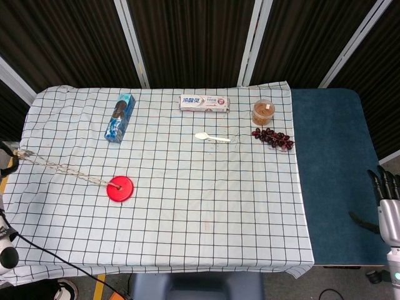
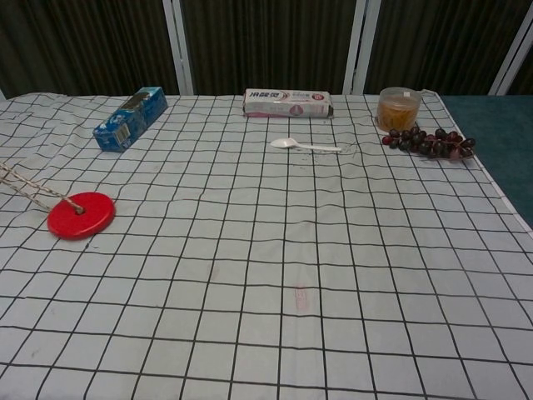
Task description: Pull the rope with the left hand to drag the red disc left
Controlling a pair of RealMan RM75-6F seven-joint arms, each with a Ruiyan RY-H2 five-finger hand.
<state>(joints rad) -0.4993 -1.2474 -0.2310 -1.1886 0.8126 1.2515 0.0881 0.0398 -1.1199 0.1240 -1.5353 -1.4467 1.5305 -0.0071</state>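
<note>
The red disc (image 1: 120,188) lies flat on the checked cloth at the left part of the table; the chest view has the red disc (image 2: 81,214) near its left edge. A braided rope (image 1: 62,169) runs taut from the disc's centre up-left to my left hand (image 1: 5,159), which is cut off by the left frame edge and grips the rope's end just past the table's side. In the chest view the rope (image 2: 33,191) leaves the frame at the left and that hand is out of sight. My right hand (image 1: 387,201) hangs off the table's right side, fingers apart and holding nothing.
A blue snack box (image 1: 119,117) lies behind the disc. A toothpaste box (image 1: 204,103), a white spoon (image 1: 211,137), a cup (image 1: 263,112) and dark grapes (image 1: 273,138) sit at the back. Bare blue tabletop (image 1: 337,175) borders the cloth on the right.
</note>
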